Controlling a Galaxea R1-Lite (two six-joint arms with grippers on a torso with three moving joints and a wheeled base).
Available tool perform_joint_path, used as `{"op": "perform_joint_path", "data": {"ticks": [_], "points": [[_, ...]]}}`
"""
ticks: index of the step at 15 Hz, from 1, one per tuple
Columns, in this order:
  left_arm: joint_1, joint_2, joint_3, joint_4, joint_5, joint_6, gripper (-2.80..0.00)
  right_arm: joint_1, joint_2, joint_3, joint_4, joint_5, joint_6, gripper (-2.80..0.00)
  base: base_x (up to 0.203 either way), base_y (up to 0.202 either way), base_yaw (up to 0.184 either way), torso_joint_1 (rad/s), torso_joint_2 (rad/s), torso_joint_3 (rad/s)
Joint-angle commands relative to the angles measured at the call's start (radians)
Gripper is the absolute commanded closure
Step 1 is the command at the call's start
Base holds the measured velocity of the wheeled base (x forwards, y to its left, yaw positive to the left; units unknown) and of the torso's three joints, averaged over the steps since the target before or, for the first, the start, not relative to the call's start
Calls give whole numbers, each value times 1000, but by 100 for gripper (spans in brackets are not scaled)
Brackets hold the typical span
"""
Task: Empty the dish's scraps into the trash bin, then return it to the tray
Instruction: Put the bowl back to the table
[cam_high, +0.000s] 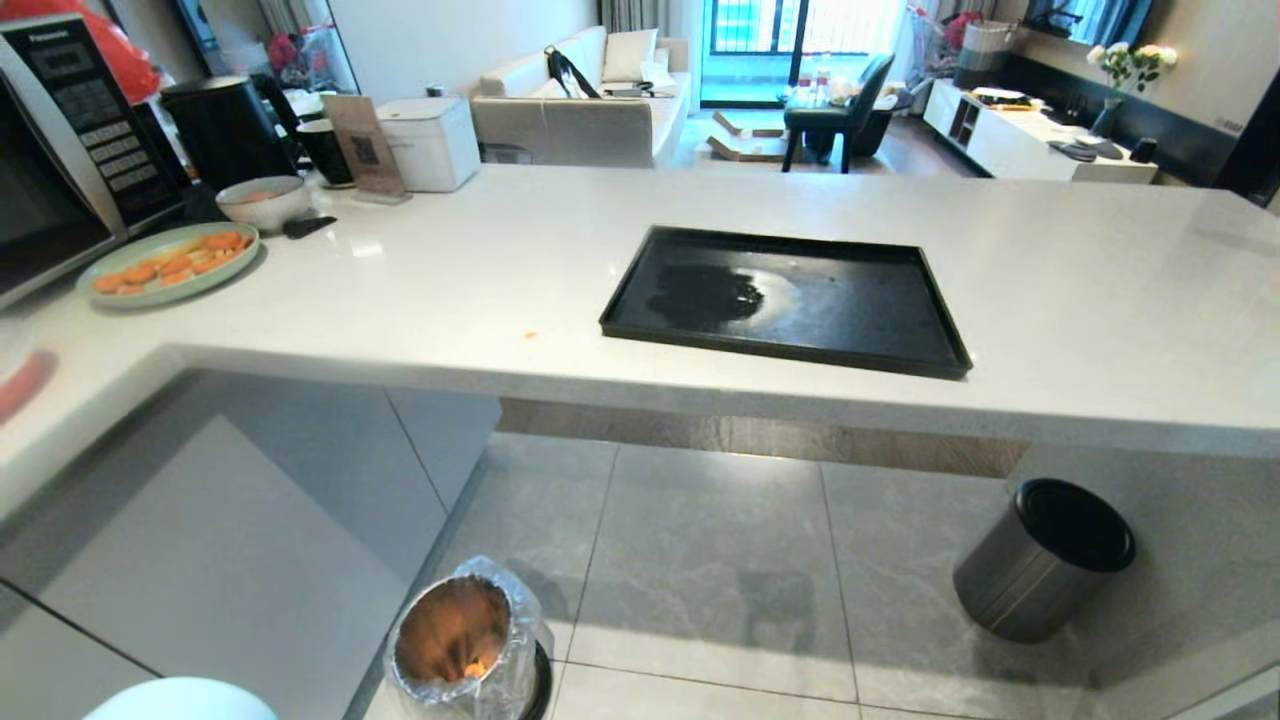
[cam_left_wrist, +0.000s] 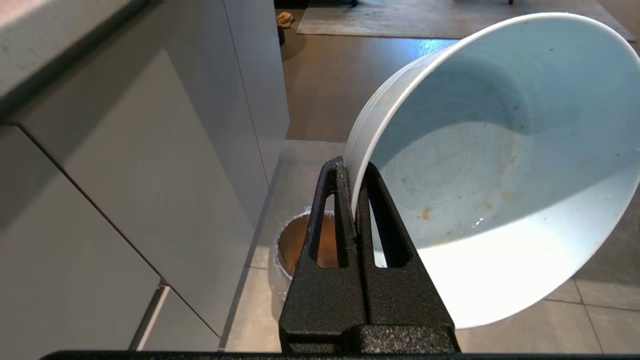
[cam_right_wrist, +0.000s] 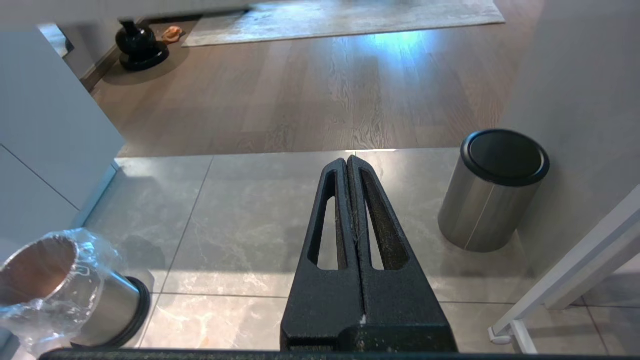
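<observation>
My left gripper (cam_left_wrist: 354, 167) is shut on the rim of the white dish (cam_left_wrist: 500, 165), which is tilted on its side above the floor; its inside shows only faint orange smears. A slice of the dish (cam_high: 180, 700) shows at the bottom of the head view. The trash bin (cam_high: 465, 640) with its clear bag and coppery inside stands on the floor below, a few orange scraps (cam_high: 475, 668) at its bottom; it also shows behind my left fingers as trash bin (cam_left_wrist: 292, 240) and as trash bin (cam_right_wrist: 45, 280). The black tray (cam_high: 785, 300) lies bare on the white counter. My right gripper (cam_right_wrist: 348, 161) is shut on nothing above the tiles.
A brushed-steel cylinder with a black top (cam_high: 1045, 560) stands on the floor at the right. On the counter's left sit a pale green plate of carrot slices (cam_high: 170, 265), a greyer bowl (cam_high: 263, 200) and a microwave (cam_high: 60, 150). Cabinet fronts (cam_left_wrist: 125, 190) stand close on the left.
</observation>
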Motion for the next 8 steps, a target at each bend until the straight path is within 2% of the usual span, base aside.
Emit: {"op": "perform_joint_path", "data": {"ticks": [1, 8], "points": [[0, 0, 0, 0, 0, 0, 0, 0, 0, 0, 0, 0, 1, 0, 0, 0, 0, 144, -486, -361], [0, 0, 0, -1, 0, 0, 0, 0, 0, 0, 0, 1, -2, 0, 0, 0, 0, 175, -537, -365]]}}
